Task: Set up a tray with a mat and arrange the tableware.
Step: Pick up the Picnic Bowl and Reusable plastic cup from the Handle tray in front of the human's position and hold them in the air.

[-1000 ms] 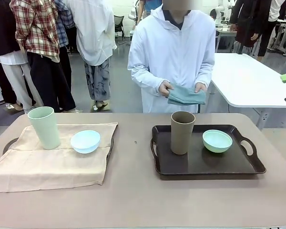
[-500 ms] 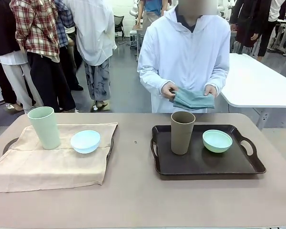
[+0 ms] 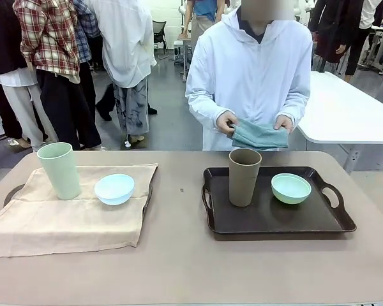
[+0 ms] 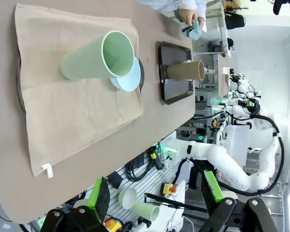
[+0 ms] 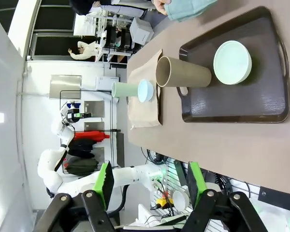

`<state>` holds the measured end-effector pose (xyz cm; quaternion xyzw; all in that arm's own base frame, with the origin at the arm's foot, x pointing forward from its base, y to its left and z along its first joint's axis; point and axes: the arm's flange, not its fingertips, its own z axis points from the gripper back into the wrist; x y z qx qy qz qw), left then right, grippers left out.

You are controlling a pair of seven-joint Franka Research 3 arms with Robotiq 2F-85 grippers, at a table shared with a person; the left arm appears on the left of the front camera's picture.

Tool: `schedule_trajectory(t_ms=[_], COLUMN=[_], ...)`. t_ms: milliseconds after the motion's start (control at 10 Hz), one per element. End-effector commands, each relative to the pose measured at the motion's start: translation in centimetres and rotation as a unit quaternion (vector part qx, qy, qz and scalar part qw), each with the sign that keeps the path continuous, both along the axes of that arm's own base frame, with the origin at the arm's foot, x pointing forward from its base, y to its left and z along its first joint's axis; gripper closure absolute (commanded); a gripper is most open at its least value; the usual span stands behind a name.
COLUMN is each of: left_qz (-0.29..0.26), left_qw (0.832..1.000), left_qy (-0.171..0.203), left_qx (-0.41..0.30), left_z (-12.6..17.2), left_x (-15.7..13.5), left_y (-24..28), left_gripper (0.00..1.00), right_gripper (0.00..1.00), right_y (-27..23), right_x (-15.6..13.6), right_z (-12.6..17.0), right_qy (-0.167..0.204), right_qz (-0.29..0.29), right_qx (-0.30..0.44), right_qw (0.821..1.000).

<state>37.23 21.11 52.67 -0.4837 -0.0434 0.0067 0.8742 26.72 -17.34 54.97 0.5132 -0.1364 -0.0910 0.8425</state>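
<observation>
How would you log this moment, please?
left tray: beige mat, green tumbler, blue bowl | right tray: brown tumbler, mint bowl | person: holds teal cloth

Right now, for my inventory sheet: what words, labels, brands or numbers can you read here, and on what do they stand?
No text can be read.
Tag on the beige mat: too small to read.
Green tumbler, brown tumbler, blue bowl, mint bowl, dark tray: no print shows.
</observation>
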Motion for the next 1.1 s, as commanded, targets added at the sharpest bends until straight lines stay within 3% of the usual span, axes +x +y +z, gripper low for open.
schedule_trajectory(t_ms=[0, 1000], left_qz=[0.006, 0.006], left_qw=[1.0, 1.0], left_qy=[0.001, 0.001], left_qx=[-0.005, -0.005], left_z=[0.42, 0.42], left_x=[-0.11, -0.11], left_y=[-0.06, -0.06], left_gripper=[0.0, 0.0], right_gripper=[0.2, 0.2], right_y=[0.17, 0.17], right_x=[0.09, 0.09], right_z=[-0.45, -0.45], right_qy=[-0.007, -0.007], right_qz=[-0.001, -0.001], right_qx=[0.005, 0.005], right_qw=[1.0, 1.0])
